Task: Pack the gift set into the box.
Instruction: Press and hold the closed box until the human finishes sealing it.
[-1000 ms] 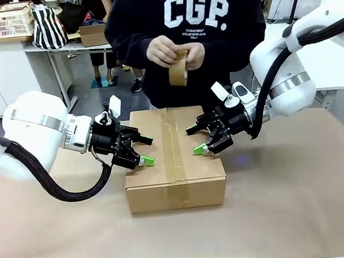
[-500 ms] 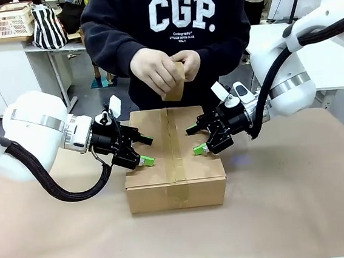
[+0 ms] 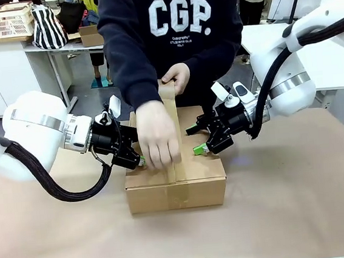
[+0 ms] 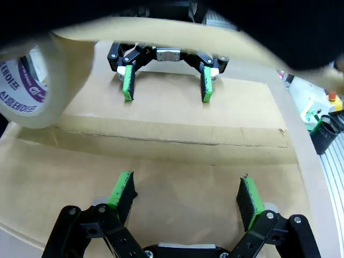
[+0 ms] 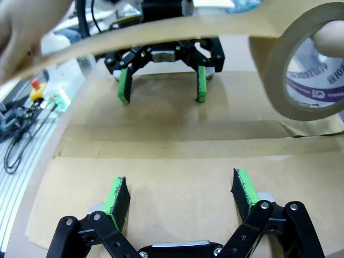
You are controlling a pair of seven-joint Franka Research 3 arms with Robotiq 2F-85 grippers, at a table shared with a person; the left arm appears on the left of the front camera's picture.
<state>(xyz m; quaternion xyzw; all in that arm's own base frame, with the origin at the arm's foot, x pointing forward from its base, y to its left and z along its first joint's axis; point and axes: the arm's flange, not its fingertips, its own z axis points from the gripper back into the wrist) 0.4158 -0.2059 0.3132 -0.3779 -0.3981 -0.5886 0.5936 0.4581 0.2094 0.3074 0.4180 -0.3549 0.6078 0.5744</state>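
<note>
Flaps shut, the box (image 3: 174,165) sits mid-desk while a hand (image 3: 159,143) runs tape (image 5: 306,80) along its seam; left tool (image 3: 140,161) and right tool (image 3: 201,149) spread open and empty, pinning stiff cardboard, likely light, best gripped by side walls.

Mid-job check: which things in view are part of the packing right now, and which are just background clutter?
In the job:
- the box, flaps shut
- tape roll, its strip being pulled along the seam
- person's hand pulling the strip out
- left gripper and right gripper, open, over the lid

Just lying about:
- white basket
- striped bag
- small brown box on the far counter
</note>
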